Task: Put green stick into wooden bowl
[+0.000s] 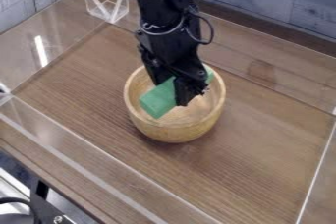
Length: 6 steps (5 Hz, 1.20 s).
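Gripper [168, 71] jaws look pressed together on the stick, presumably to keep it from slipping until it is low enough to let go; the fingertips themselves are dark and hard to make out. Nearest is the six o'clock wall of the bowl [175, 134], left uncovered, since the arm reaches in from twelve. Past it, the green stick [159, 97] shows within the rim, towards eight o'clock from the bowl's middle, slanting, its middle between the jaws, its upper end showing beyond them. Whether its lower end touches the bottom cannot be told. Being over the hollow, it should need only a little lowering, if any, and then release; a drift towards nine o'clock could catch the rim. At the bowl's one o'clock edge is a small green patch [211, 75], the stick's upper end. Farthest, at eleven o'clock, a white wire frame [108, 2] stands apart, probably playing no part.
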Tool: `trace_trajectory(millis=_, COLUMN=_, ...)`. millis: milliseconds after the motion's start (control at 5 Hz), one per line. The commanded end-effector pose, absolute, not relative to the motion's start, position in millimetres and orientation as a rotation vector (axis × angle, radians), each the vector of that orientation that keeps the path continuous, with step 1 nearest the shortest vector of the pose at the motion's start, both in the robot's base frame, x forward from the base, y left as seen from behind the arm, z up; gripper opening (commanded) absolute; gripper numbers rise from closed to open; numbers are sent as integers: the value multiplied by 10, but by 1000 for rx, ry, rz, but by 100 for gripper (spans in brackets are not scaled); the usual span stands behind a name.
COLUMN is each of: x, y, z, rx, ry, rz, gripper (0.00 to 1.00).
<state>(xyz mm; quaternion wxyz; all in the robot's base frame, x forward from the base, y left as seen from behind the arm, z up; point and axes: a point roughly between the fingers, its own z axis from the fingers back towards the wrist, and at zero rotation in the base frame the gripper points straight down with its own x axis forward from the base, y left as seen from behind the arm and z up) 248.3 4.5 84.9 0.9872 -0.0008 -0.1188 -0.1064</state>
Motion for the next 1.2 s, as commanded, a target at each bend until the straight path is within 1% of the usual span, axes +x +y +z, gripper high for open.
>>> trace_trajectory(millis=0, x=2508, y=58, z=889, rx=6, ry=-259, rz=-198, gripper=0)
trace_trajectory(millis=400, x=2483, y=25, z=866, rx=7, ry=-256, rz=-193, gripper=0)
trace_trajectory(millis=600, x=2485, y=49, z=936, rx=-1, ry=-254, rz=-168, gripper=100)
trace_trajectory(millis=800, x=2495, y=65, z=1046, rx=-3, ry=-259, rz=-155, gripper=100)
trace_trajectory(millis=1000, x=2503, y=93, z=1205, rx=-1, ry=-273, rz=-133, gripper=100)
